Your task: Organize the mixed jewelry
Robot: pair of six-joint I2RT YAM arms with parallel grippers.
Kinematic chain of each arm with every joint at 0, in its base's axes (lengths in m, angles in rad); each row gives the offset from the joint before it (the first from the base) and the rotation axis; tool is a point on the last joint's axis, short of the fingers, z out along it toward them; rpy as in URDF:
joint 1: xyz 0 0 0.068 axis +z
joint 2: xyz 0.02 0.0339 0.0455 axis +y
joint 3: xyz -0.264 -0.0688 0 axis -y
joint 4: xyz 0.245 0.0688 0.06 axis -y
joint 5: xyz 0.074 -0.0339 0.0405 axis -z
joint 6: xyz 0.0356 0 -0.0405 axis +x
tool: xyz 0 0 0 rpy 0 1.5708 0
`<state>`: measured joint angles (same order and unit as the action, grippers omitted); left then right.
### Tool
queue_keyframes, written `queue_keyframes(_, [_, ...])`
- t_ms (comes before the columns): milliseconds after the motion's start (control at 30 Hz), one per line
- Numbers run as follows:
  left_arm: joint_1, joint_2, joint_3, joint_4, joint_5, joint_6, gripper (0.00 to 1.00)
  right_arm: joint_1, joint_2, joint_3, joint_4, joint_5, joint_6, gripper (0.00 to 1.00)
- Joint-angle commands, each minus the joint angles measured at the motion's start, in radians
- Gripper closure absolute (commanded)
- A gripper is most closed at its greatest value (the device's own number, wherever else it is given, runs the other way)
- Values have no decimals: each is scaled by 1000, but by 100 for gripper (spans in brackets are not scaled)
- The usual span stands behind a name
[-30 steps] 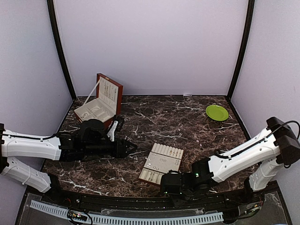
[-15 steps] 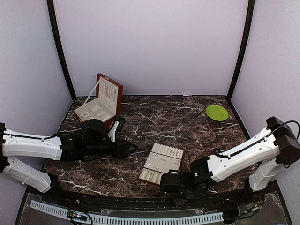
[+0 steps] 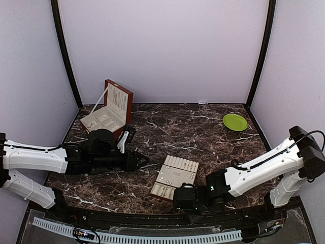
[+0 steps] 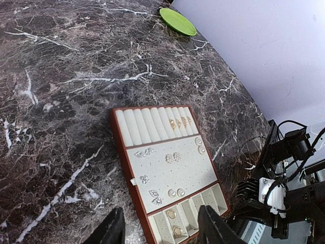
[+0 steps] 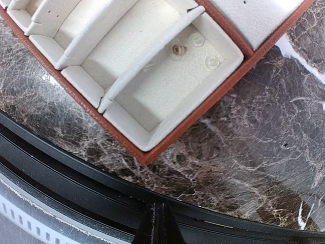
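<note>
The cream insert tray (image 3: 165,189) with a red-brown rim lies at the table's near middle. The mixed jewelry (image 4: 173,157) sits on it as small silvery earrings on the pin pad, with gold rings (image 4: 177,122) in the roll slots and two more in an end compartment (image 4: 174,222). My left gripper (image 3: 143,161) hovers left of the tray (image 4: 118,147), open and empty (image 4: 160,235). My right gripper (image 3: 177,198) is low at the tray's near corner (image 5: 203,109), shut (image 5: 157,223) with nothing in it. A tiny stud (image 5: 177,49) lies in the corner compartment.
An open red-brown wooden box (image 3: 112,109) with a cream lining stands at the back left. A green plate (image 3: 235,122) lies at the back right (image 4: 177,21). The black front rail (image 5: 76,188) runs right under the right gripper.
My right gripper has closed the last bit and hardly moved otherwise. The left arm has hardly moved.
</note>
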<state>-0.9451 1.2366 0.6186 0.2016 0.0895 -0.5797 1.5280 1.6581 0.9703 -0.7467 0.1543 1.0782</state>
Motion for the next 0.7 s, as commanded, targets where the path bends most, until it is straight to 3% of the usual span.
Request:
queue_keyframes(0, [6, 2, 20, 13, 10, 15, 48, 0, -9, 9, 2, 5, -8, 100])
queue_keyframes(200, [6, -3, 15, 13, 8, 14, 48, 0, -17, 10, -21, 8, 15, 100])
queue_keyframes(367, [6, -4, 13, 14, 10, 14, 48, -1, -6, -2, -24, -1, 36, 91])
queue_keyframes(667, [7, -5, 13, 15, 11, 15, 48, 0, 5, -16, -12, -20, 60, 86])
